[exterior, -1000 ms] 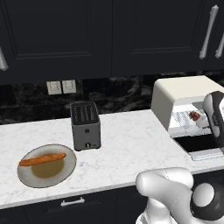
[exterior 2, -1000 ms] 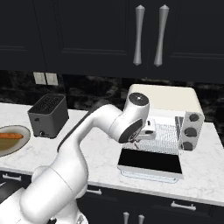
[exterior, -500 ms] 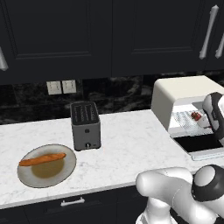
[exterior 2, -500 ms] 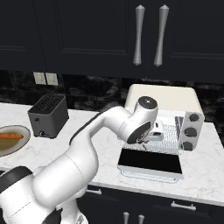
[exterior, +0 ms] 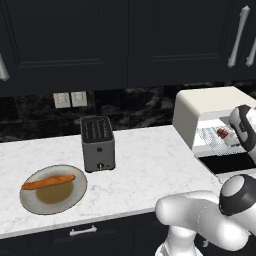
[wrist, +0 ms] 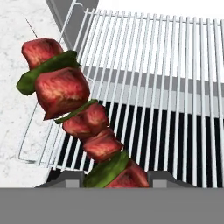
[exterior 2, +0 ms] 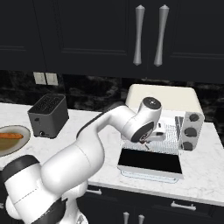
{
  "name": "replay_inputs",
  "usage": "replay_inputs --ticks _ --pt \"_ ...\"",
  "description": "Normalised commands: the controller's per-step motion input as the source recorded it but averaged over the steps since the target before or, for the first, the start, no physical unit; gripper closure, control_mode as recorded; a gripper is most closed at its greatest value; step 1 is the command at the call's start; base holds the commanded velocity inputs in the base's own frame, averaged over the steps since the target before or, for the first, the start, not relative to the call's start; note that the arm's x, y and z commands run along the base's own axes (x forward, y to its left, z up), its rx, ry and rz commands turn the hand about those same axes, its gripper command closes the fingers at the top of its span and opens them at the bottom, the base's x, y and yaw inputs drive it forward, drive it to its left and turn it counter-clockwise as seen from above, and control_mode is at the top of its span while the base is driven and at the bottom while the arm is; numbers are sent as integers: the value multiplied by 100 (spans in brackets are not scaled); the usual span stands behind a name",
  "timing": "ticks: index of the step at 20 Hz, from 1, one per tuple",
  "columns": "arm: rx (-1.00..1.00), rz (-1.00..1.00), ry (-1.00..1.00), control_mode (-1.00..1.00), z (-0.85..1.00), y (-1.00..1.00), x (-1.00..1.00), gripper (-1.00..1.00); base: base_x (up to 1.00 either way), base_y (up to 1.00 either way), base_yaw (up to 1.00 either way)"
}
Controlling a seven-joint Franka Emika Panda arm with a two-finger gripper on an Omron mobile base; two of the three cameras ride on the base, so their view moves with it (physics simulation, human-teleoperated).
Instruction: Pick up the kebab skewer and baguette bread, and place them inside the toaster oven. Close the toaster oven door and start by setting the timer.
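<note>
Kitchen, apparently: cabinets (exterior: 65, 45), marble counter (exterior: 145, 165), toaster (exterior: 97, 143).

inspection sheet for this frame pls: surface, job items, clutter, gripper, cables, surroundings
Surface: white marble counter.
Kebab skewer: held in the gripper, over the wire rack; whether it touches the rack cannot be told.
Baguette bread: lying on the plate, left end of the counter.
Toaster oven: door folded down open, three knobs on its right side.
Clutter: dark slot toaster between plate and oven.
Gripper: shut on the skewer, at the oven mouth.
Cables: nothing seen.
Surroundings: dark upper cabinets with silver handles, wall outlets, drawers below the counter.
</note>
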Motion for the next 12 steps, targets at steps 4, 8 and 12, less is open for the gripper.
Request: replay_inputs --ticks 4,8,12 --pt "0 0 0 -100 -2 1 25 100 0 0 0" --pt "0 0 0 -100 -10 8 34 100 0 0 0" --pt "0 0 0 -100 -12 5 32 100 0 0 0"
